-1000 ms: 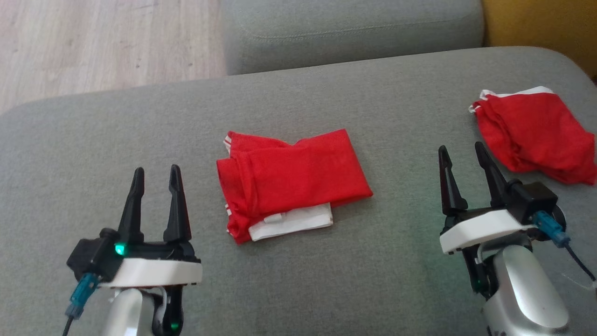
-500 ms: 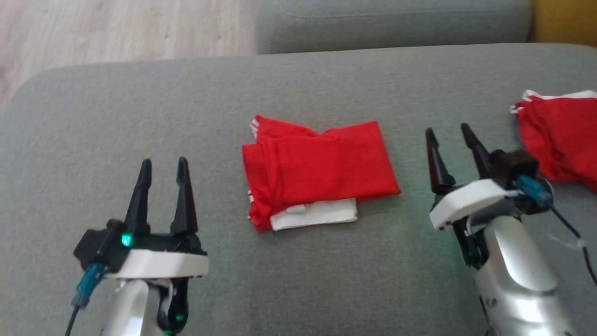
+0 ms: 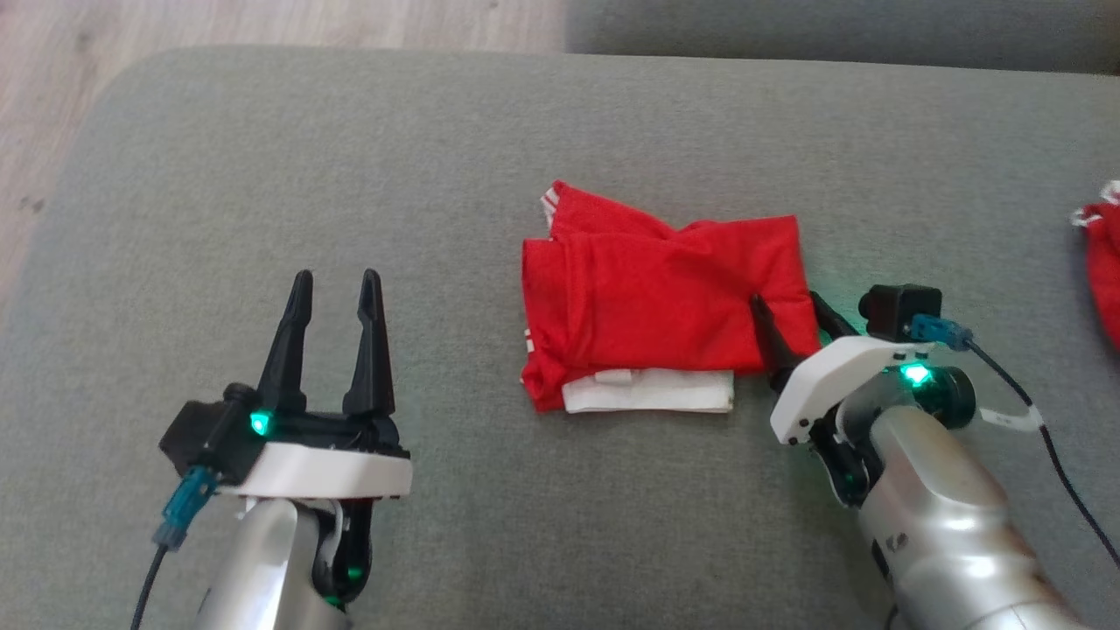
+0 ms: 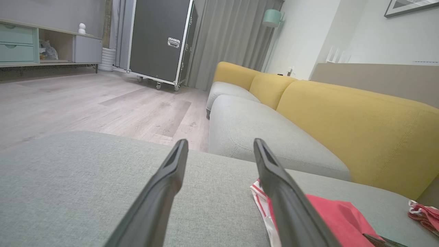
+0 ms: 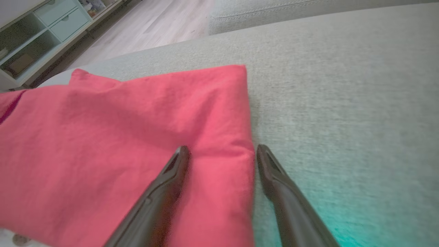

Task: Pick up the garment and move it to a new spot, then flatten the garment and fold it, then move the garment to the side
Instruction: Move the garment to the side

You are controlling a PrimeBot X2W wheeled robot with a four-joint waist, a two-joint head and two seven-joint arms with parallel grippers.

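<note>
Garment point(image 3: 656, 302) rt corner hidden behind right claw point(image 3: 784, 298); 2nd red cloth point(image 3: 1104, 271) cut off.

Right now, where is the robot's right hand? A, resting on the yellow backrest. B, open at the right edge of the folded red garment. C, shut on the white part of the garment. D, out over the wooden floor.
B: the right hand stands open at the right edge of the folded red garment, one finger over the cloth and the other over the grey sofa cushion.

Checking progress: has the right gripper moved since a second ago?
Yes. The right gripper moved left to the folded garment; open fingers now straddle its right edge.
</note>
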